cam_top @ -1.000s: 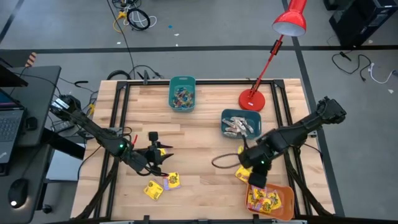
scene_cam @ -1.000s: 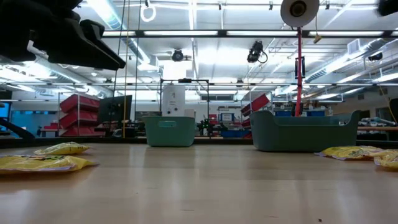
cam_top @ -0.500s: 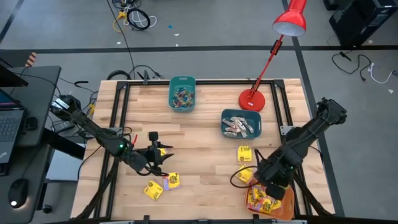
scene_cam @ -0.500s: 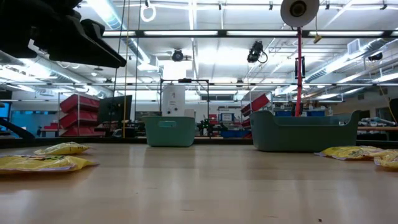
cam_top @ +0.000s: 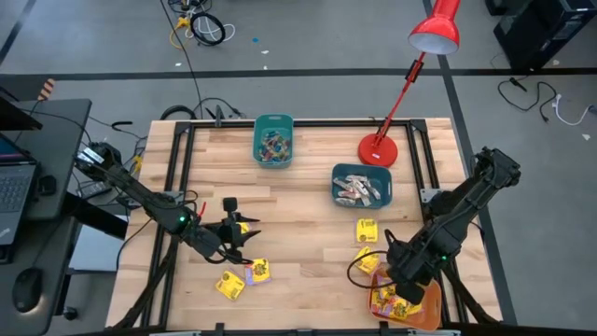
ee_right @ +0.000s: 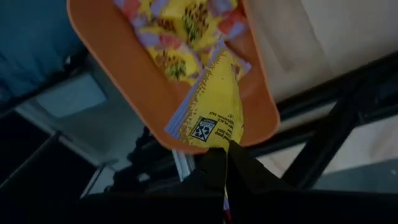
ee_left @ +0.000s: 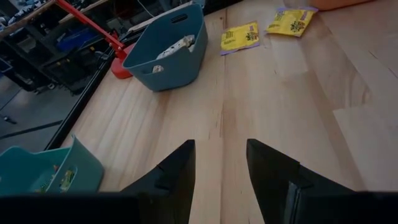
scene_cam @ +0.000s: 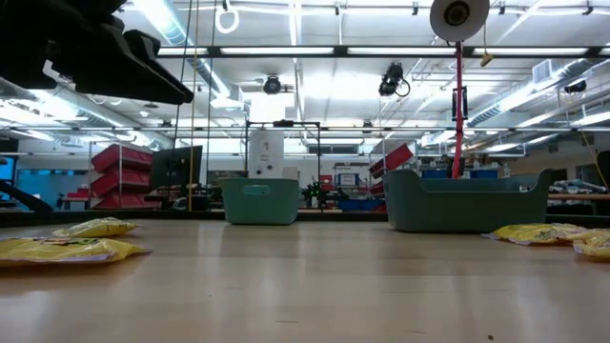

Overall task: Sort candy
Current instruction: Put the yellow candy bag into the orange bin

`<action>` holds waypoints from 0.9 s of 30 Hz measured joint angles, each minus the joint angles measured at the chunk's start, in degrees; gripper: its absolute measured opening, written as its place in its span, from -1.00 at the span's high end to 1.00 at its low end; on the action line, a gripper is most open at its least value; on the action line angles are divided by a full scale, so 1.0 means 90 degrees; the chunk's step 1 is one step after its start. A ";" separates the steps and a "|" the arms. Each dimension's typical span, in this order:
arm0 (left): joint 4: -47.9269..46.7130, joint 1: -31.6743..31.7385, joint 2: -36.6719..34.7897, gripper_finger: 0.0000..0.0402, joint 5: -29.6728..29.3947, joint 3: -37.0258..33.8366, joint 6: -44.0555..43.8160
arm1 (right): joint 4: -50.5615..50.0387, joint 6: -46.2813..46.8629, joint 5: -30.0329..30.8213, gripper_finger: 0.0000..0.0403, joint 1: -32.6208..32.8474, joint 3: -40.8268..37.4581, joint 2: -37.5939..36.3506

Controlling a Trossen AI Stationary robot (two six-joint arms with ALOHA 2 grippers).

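Bright ceiling strip lights [scene_cam: 315, 52] glare in the low view; the near tabletop [scene_cam: 305, 286] blurs.

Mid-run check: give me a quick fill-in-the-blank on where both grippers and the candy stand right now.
1. The right gripper is shut on a ____ packet.
2. That packet hangs over the ____ bin at the table's near right corner.
3. The left gripper has its fingers ____, with nothing between them.
4. The pale stick-shaped pieces lie in the bin beside the red ____ base.

Missing words: yellow; orange; open; lamp
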 joint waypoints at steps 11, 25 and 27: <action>-0.0017 0.0000 0.0000 0.27 0.0000 0.0000 -0.0067 | 0.0762 0.0456 0.0613 1.00 0.0410 -0.0657 0.0010; -0.0148 0.0000 0.0002 0.27 0.0005 0.0002 -0.0269 | 0.1838 0.0672 0.0663 1.00 0.0869 -0.1756 0.0006; -0.0151 0.0000 0.0002 0.27 0.0006 0.0002 -0.0269 | 0.2058 0.0665 0.0679 1.00 0.0871 -0.1885 0.0006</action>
